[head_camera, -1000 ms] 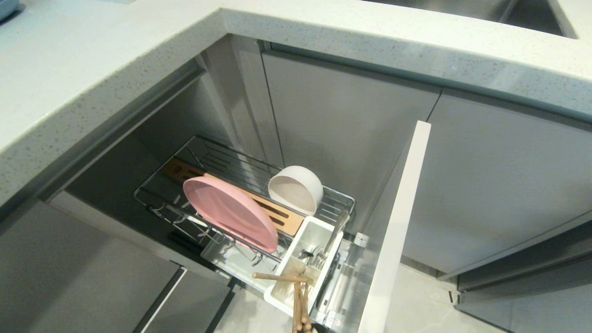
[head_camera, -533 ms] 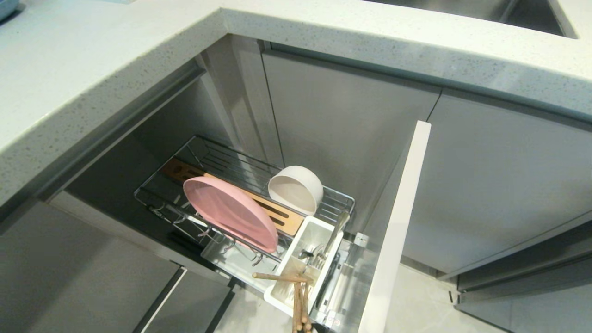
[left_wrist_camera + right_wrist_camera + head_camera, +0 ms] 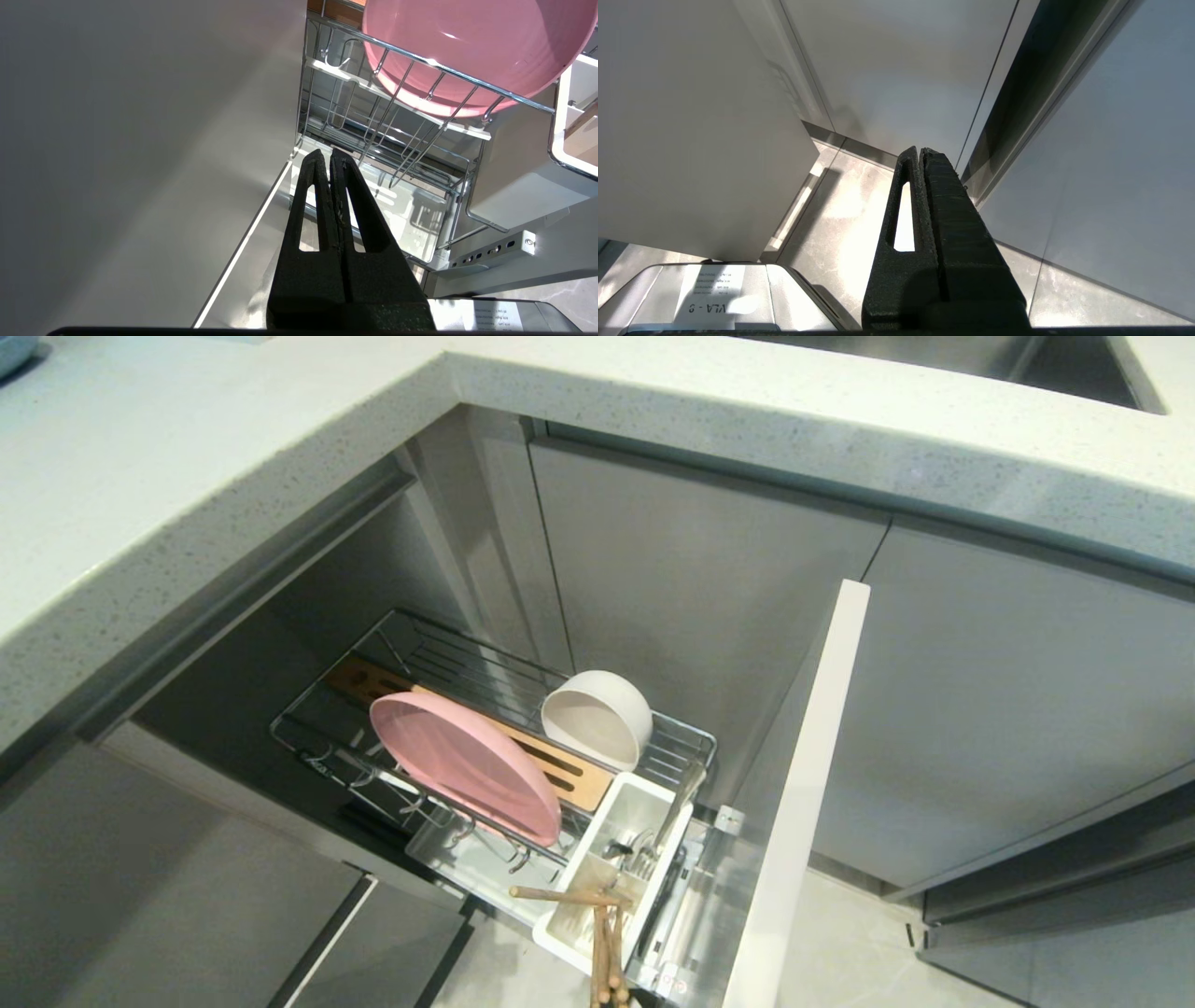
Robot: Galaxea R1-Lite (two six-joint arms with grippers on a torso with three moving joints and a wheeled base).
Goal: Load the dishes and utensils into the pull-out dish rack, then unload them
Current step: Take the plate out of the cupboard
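**Pull-out dish rack, loaded; both hands idle**

Nearest, at 6 o'clock: chopsticks [image 3: 605, 947] and spoon [image 3: 674, 810] upright in the white tub [image 3: 586, 933], likely for draining. Pink plate [image 3: 464, 763] on edge between prongs; cream bowl [image 3: 597, 717] tipped at 12 o'clock. Pull-out dish rack [image 3: 485, 677] stands out, cabinet front [image 3: 805, 784] at 3 o'clock. Left hand [image 3: 330, 156], pressed together, low beside the rack; right hand [image 3: 920, 154], likewise, above the floor [image 3: 840, 219].

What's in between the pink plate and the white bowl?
In the head view, the slotted wooden strip runs along the rack between the pink plate and the white bowl.
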